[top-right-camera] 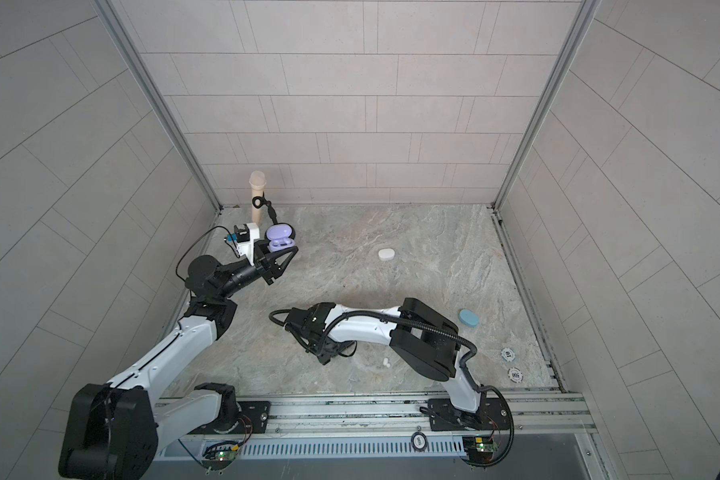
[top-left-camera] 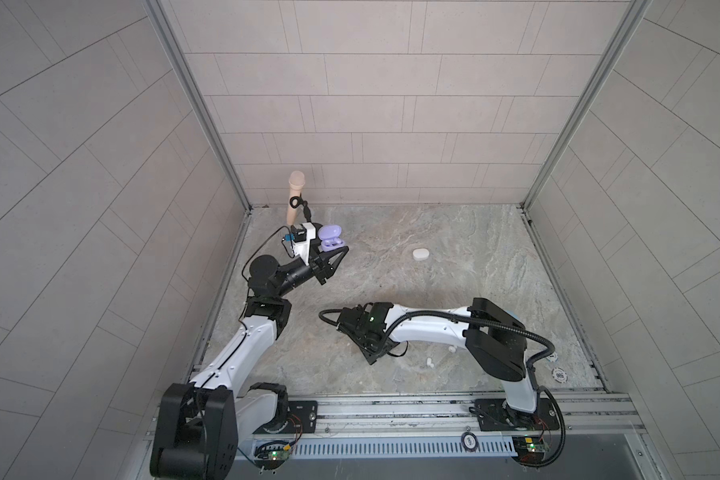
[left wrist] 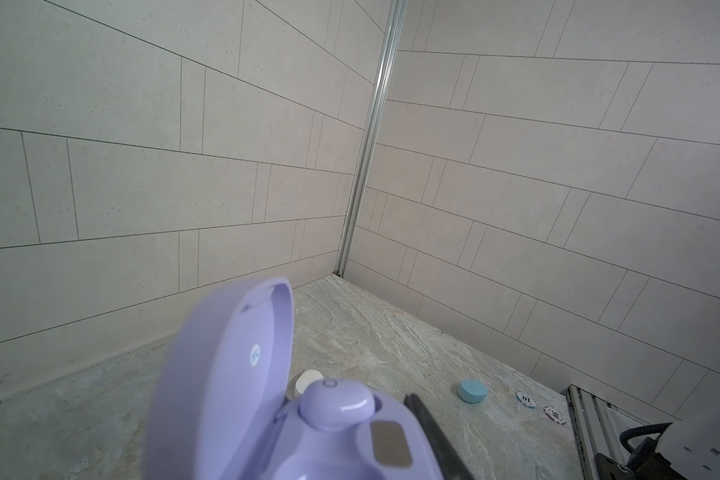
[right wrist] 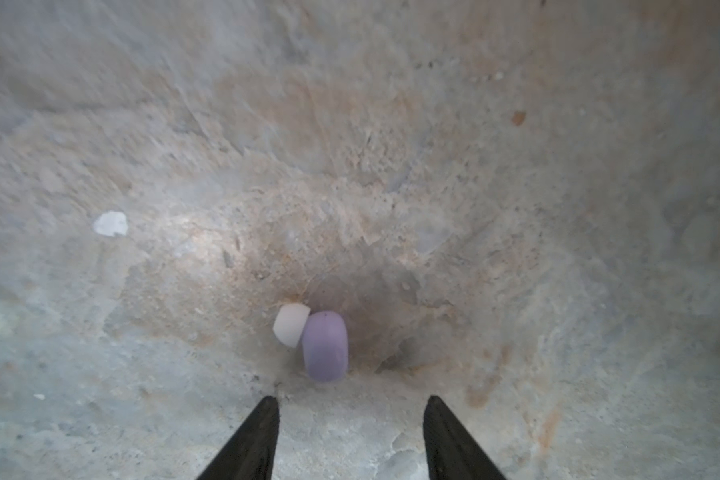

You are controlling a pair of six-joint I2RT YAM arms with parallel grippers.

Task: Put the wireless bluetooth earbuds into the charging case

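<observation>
Right wrist view puts our right fingers [right wrist: 258, 436] parted just short of the loose lilac earbud [right wrist: 325, 347] on the counter [right wrist: 391, 166], leaving room for a pinch. Our left fingers [left wrist: 433, 436] clench the open lilac charging case [left wrist: 233, 374], lid up, presumably so we can drop it in.

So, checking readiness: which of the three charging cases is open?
The lilac case, lid up in the left tool; the white case and blue case lie shut.
</observation>
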